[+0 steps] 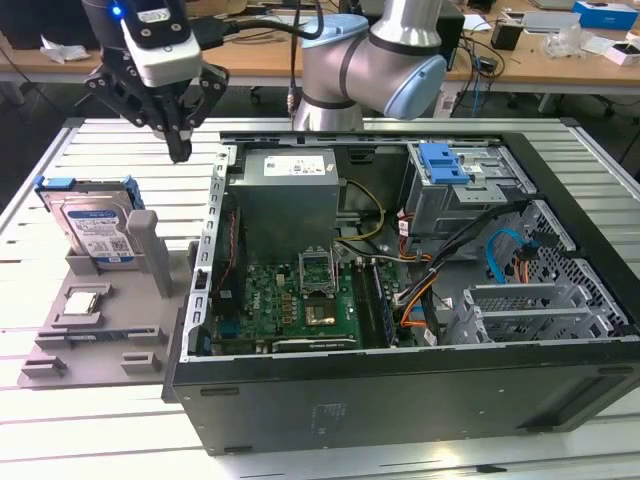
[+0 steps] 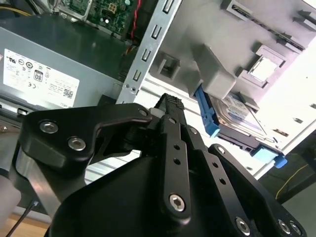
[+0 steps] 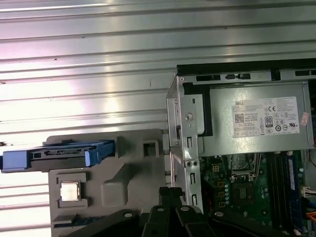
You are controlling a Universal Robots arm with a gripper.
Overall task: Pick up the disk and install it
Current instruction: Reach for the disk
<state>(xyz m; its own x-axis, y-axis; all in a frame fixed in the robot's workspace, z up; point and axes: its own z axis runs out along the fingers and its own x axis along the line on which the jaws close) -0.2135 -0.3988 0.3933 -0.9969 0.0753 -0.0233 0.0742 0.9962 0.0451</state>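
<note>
The disk (image 1: 95, 228) is a silver drive with a white and blue label in a blue frame. It stands on its edge in a slot of the grey holder (image 1: 100, 325) at the exterior view's left. It also appears in the second wrist view (image 2: 236, 123) and edge-on in the first wrist view (image 3: 59, 155). My gripper (image 1: 180, 150) hangs above the table, between the disk and the open computer case (image 1: 400, 385), up and to the right of the disk. Its black fingers (image 2: 170, 106) are shut, pressed together with nothing in them, as the first wrist view (image 3: 170, 193) also shows.
A small square CPU chip (image 1: 82, 303) lies in the grey holder in front of the disk. Inside the case sit a power supply (image 1: 285, 185), a motherboard (image 1: 300, 295) and a grey drive cage with a blue latch (image 1: 445, 160). The table is ribbed aluminium (image 1: 90, 430).
</note>
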